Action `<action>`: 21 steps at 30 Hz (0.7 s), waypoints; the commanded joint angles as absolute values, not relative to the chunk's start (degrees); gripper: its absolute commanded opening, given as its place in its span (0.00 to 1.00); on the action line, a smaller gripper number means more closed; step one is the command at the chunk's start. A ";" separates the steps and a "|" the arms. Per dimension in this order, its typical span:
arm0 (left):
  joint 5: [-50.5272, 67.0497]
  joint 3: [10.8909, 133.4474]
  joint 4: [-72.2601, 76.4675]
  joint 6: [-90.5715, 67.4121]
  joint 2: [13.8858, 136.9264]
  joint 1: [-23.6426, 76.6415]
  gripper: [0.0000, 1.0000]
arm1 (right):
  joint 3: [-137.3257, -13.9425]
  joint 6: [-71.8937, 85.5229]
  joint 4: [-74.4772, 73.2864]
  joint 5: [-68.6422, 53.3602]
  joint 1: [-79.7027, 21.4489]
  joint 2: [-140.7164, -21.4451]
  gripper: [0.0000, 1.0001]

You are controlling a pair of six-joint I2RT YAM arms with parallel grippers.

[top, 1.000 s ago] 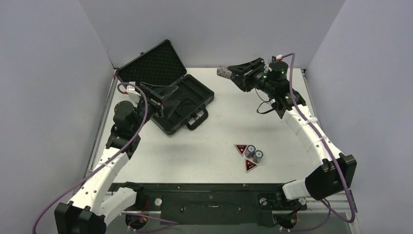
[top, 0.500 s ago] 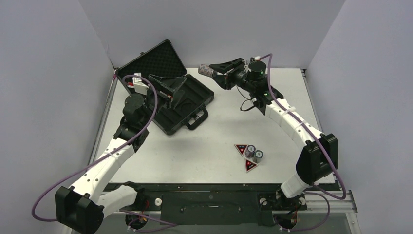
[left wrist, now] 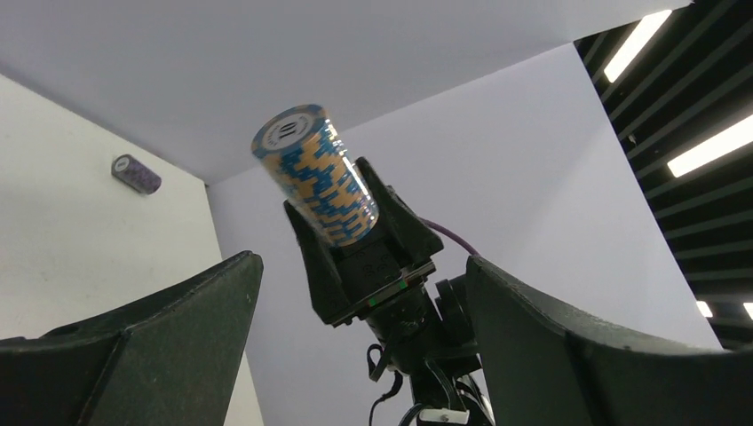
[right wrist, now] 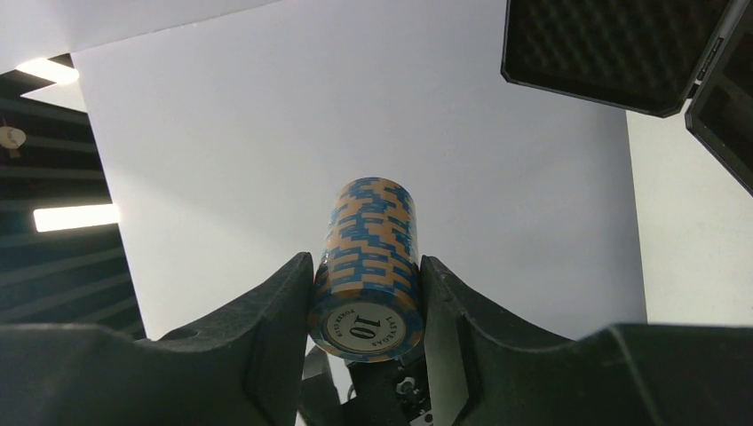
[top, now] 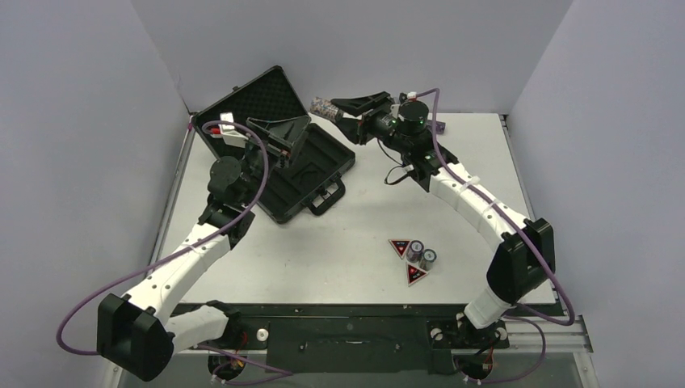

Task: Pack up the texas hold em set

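The black briefcase [top: 327,162] lies open at the table's back left, its foam-lined lid [top: 257,99] raised. My right gripper [top: 335,111] is shut on a blue-and-orange chip stack [top: 322,106] and holds it in the air by the case's far edge. In the right wrist view the stack [right wrist: 368,266] sits squeezed between both fingers, its "10" face toward the camera. My left gripper [top: 297,137] hovers open over the case, facing the stack [left wrist: 315,173], with nothing between its fingers [left wrist: 133,346]. Two more chip stacks [top: 422,254] and two red-and-black triangular tokens [top: 399,246] lie on the table's near right.
The case's handle [top: 325,202] points toward the table's middle. Grey walls close in the back and both sides. The case lid's foam [right wrist: 613,53] shows at the upper right of the right wrist view.
My right arm has carried the chip stack leftward from the back middle to the case's far edge. My left gripper has risen and moved rearward over the case, its jaws narrowing slightly.
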State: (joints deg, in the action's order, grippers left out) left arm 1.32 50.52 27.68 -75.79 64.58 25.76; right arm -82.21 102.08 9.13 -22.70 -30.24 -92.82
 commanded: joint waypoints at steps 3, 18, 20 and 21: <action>1.53 49.78 40.94 -71.21 62.36 25.97 0.82 | -83.23 102.36 9.22 -14.51 -34.40 -83.43 0.00; 7.97 41.77 46.77 -67.17 56.90 26.01 0.77 | -81.09 110.22 20.38 -16.20 -38.75 -84.92 0.00; 7.70 40.56 48.92 -67.17 56.54 25.98 0.77 | -80.35 110.78 21.74 -16.52 -39.11 -85.04 0.00; 7.37 40.00 49.61 -67.22 56.39 25.94 0.77 | -80.16 110.85 21.99 -16.78 -39.18 -85.15 0.00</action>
